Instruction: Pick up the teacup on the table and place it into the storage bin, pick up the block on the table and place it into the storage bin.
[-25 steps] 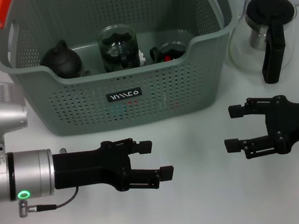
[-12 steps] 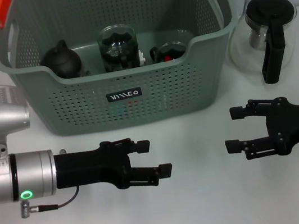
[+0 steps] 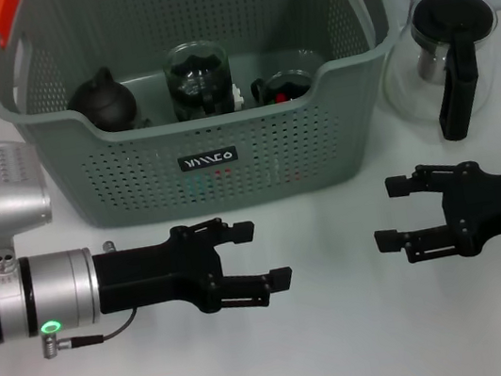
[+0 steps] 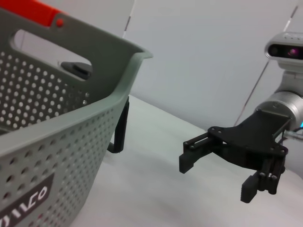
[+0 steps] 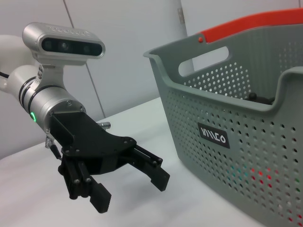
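Although little has shifted over the last second, the left gripper [image 3: 256, 256] has eased slightly nearer and turned a touch, its arm edging forward toward the right, while the right gripper [image 3: 397, 212] keeps almost the same place; this reads as both arms settling in front of the bin [image 3: 204, 162] rather than reaching for anything. No teacup or block lies on the bare table [image 3: 351, 344] that I can see; inside the bin sit a dark round pot [image 3: 103, 101], a glass vessel [image 3: 198, 80] and a small dark piece with red on it [image 3: 282, 86], so the placing looks finished, though which of these is the teacup or block I cannot tell. Both arms stretch level over the table, near of the bin, fingers pointing inward at each other and well apart. Each gripper stands spread wide with nothing between its fingers, which the wrist views confirm. A glass kettle [image 3: 454, 60] stands on the table just right of the bin.
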Available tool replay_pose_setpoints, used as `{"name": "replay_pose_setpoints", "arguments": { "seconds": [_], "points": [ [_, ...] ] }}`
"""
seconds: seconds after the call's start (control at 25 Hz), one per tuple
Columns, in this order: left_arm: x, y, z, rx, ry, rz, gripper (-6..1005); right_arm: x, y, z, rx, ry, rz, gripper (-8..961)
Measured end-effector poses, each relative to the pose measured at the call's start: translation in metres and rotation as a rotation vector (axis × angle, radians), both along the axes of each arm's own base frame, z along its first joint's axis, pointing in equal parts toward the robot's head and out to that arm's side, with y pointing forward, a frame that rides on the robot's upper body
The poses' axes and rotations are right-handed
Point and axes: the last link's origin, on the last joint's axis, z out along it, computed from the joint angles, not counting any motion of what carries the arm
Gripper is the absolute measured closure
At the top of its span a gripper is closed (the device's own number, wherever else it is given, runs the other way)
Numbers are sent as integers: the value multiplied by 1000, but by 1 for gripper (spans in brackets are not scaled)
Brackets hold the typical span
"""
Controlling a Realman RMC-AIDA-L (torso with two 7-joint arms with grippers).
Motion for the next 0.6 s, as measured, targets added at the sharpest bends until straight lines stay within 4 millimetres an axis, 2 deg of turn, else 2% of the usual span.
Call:
{"name": "replay_pose_setpoints", "arguments": {
  "seconds": [0.24, 0.6],
  "points": [
    [-2, 1, -5, 31, 23, -46, 63, 1, 2, -8, -14, -57, 13, 38],
    [-8, 4, -17, 53, 63, -15, 63, 2, 5, -15, -16, -103, 20, 38]
  ]
}}
